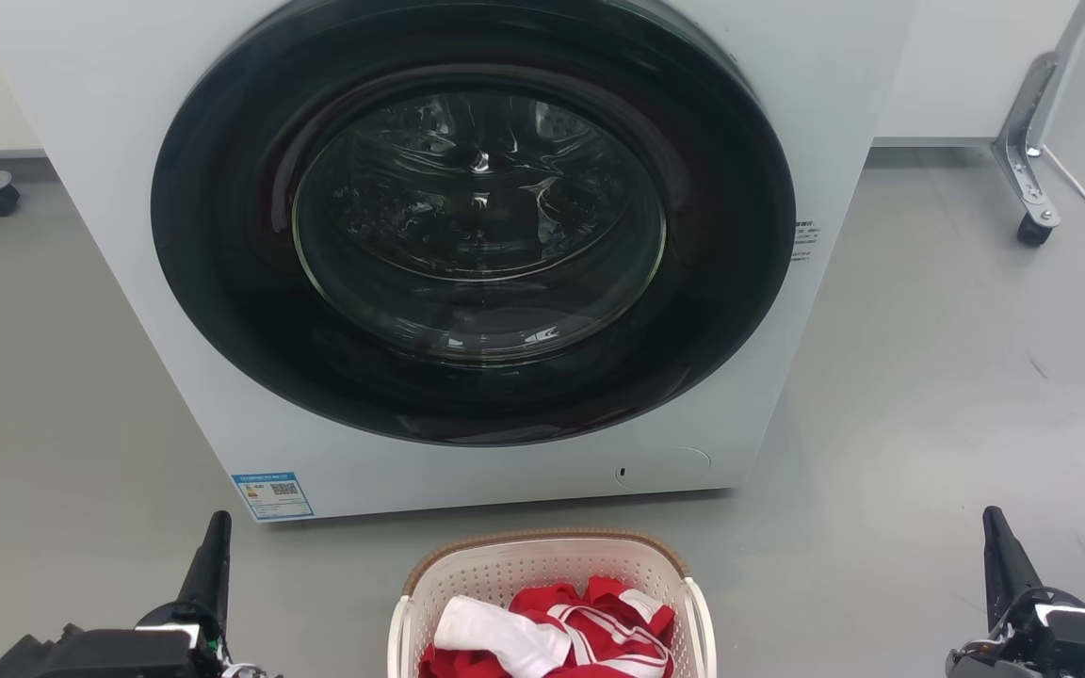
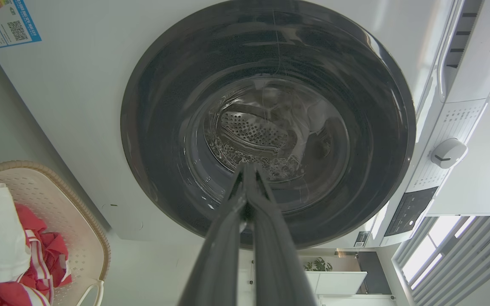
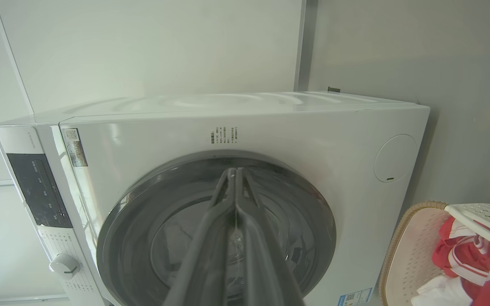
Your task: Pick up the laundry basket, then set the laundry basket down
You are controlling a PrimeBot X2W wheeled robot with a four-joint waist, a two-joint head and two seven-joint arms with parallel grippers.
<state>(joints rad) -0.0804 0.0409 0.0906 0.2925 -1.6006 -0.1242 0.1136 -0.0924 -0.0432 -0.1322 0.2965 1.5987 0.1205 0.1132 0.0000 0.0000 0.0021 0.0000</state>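
Low at the centre of the head view, laundry basket (image 1: 514, 573), standing on the grey floor (image 1: 929, 395) just in front of the white washing machine (image 1: 90, 282), below its round dark door (image 1: 477, 226). Heaped inside, red-and-white striped clothing (image 1: 599, 626) with a white piece (image 1: 500, 638) lying on top. At the lower left, left tool (image 1: 219, 523), well apart from the basket, pointing up toward the machine. At the lower right, right tool (image 1: 993, 516), likewise well clear of the basket. In the left wrist view, long dark fingers (image 2: 228, 238) pressed together to the tips, gripping nothing, aimed at the door glass, with the basket at the lower left edge. In the right wrist view, fingers (image 3: 255, 255) also closed tip to tip and empty, with the basket at the lower right beside the machine's corner.
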